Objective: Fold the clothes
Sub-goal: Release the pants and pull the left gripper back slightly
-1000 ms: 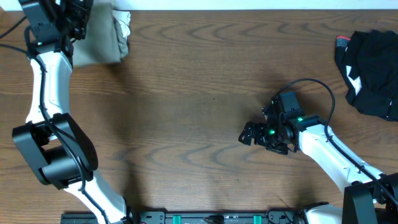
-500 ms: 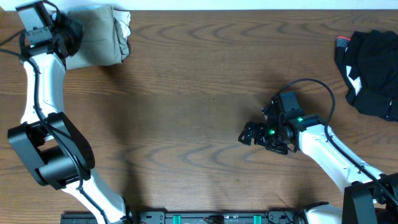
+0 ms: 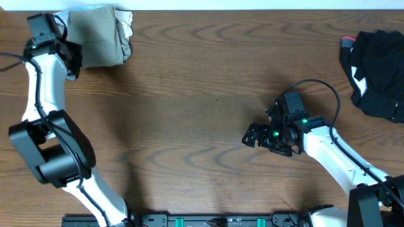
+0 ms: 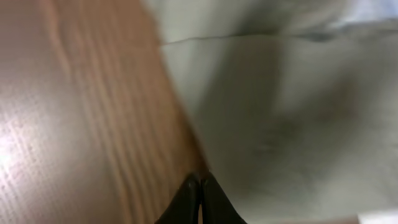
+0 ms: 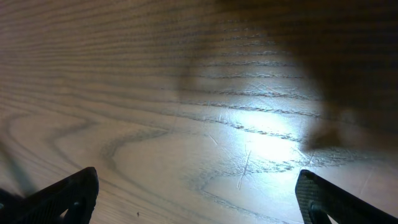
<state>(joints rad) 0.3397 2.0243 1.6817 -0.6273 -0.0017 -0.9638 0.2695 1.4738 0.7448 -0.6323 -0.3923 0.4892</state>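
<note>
The clothes show as a folded khaki-grey garment (image 3: 100, 36) at the table's far left corner and a black garment (image 3: 375, 72) with white stripes at the far right. My left gripper (image 3: 71, 55) sits at the khaki garment's left edge. Its fingers (image 4: 189, 198) are pressed together with nothing between them, their tips where the cloth (image 4: 280, 118) meets the wood. My right gripper (image 3: 252, 135) hangs low over bare wood right of centre. In the right wrist view, that gripper (image 5: 199, 199) is open wide and holds nothing.
The wooden table (image 3: 202, 94) runs between the two garments. A white strip borders its far edge just behind the khaki garment. A small red tag (image 3: 346, 41) shows at the black garment's upper left corner. The right arm's cable (image 3: 315, 83) loops above its wrist.
My left gripper has shut and has come down towards the khaki garment's left edge. The garment stays folded. The right arm has not moved.
</note>
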